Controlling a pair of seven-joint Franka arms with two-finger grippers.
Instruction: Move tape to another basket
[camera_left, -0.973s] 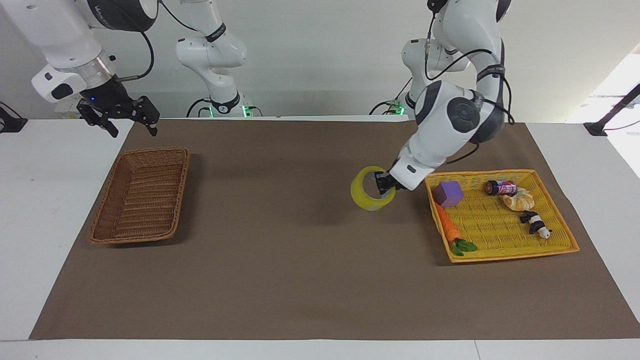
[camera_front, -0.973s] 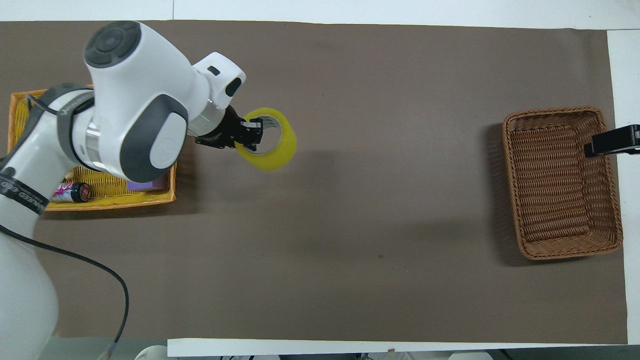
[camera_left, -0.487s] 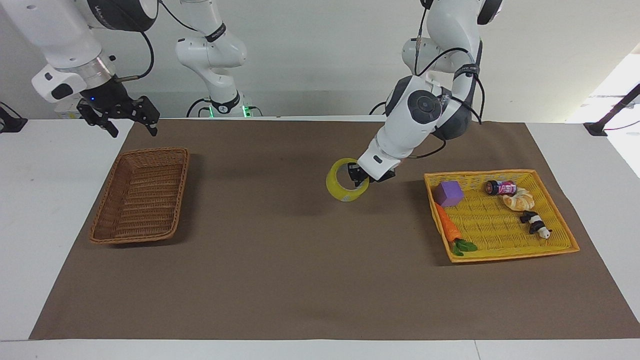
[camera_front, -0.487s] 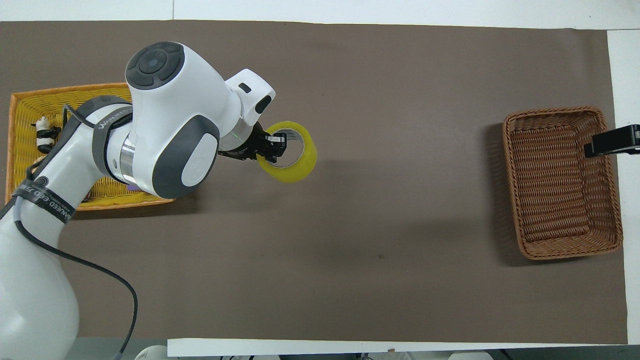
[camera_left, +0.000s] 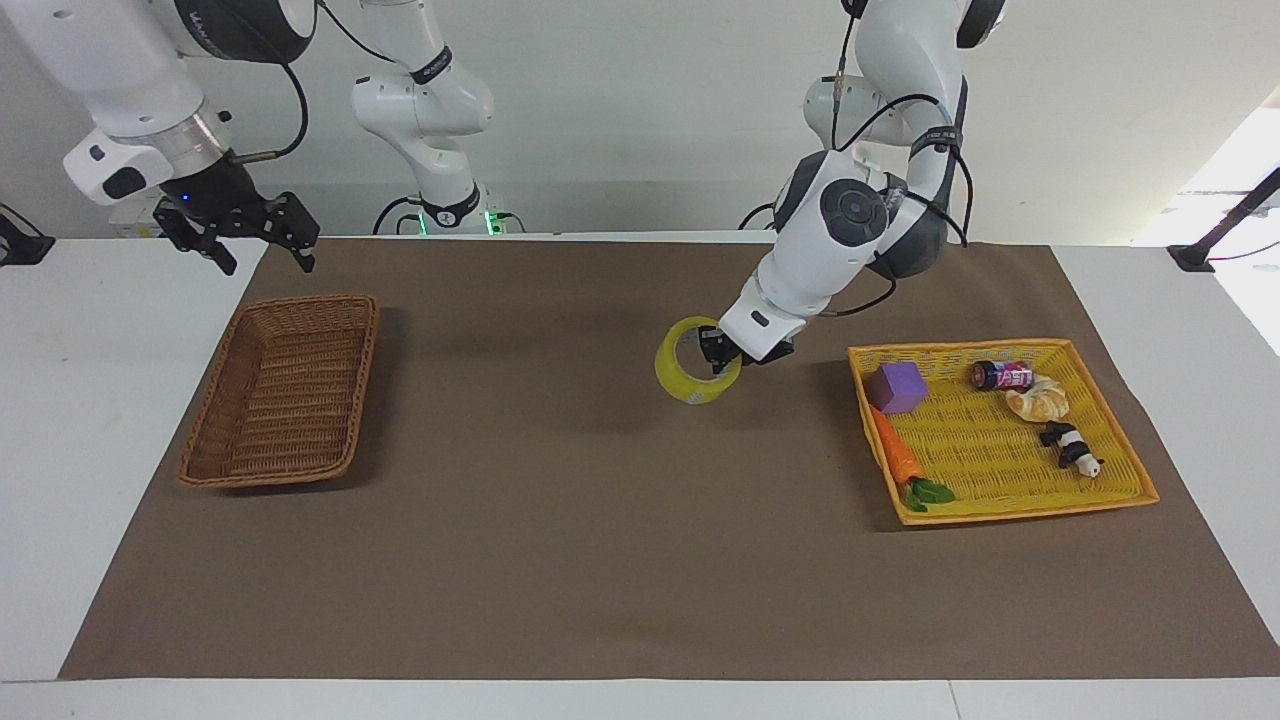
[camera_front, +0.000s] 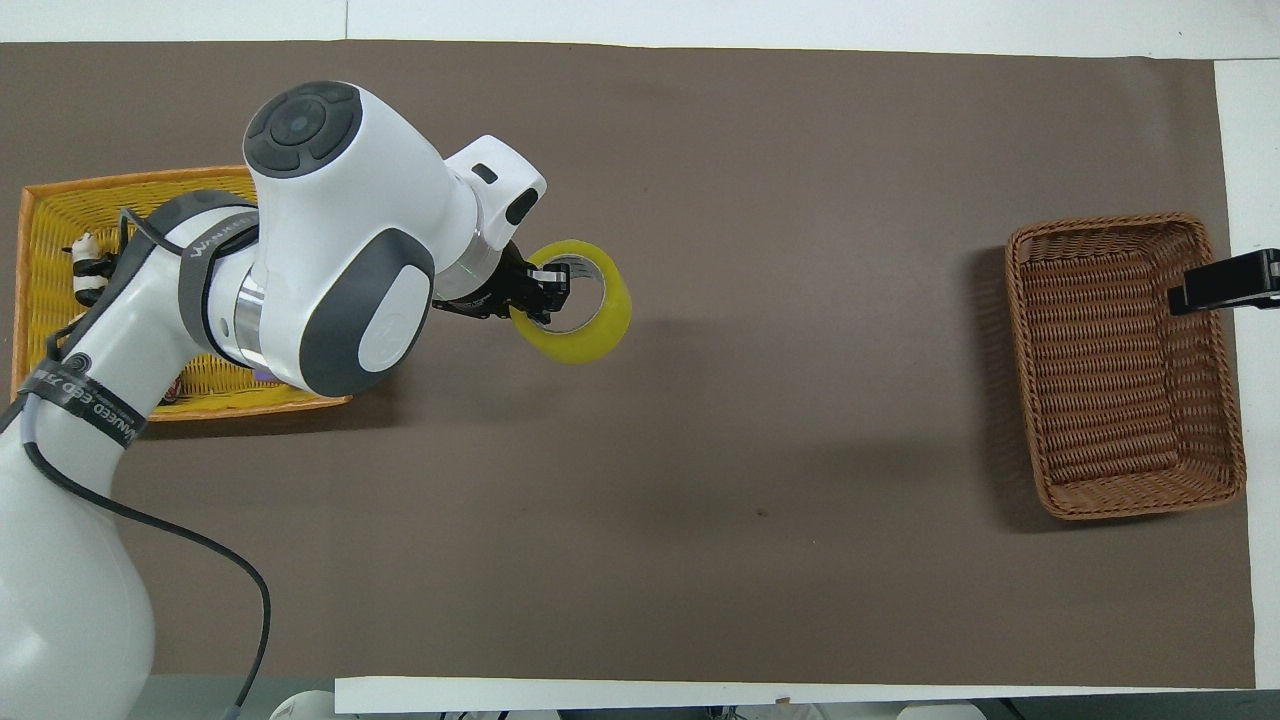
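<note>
The yellow tape (camera_left: 692, 372) (camera_front: 578, 320) hangs in the air over the brown mat, between the two baskets and closer to the yellow tray. My left gripper (camera_left: 718, 352) (camera_front: 537, 298) is shut on the roll's wall, one finger inside the core. The dark brown wicker basket (camera_left: 280, 390) (camera_front: 1122, 362) stands with nothing in it at the right arm's end of the table. My right gripper (camera_left: 262, 248) (camera_front: 1222, 284) waits open above the table near that basket's corner.
A shallow yellow tray (camera_left: 1090, 500) (camera_front: 40, 220) at the left arm's end holds a purple cube (camera_left: 897, 387), a carrot (camera_left: 895, 455), a small can (camera_left: 1003, 375), a pastry (camera_left: 1038, 402) and a panda figure (camera_left: 1070, 448). Brown mat (camera_left: 600, 540) covers the table.
The left arm carried the tape away from the yellow tray toward the middle of the mat, then nearly stopped over the last half second. The right arm has not moved.
</note>
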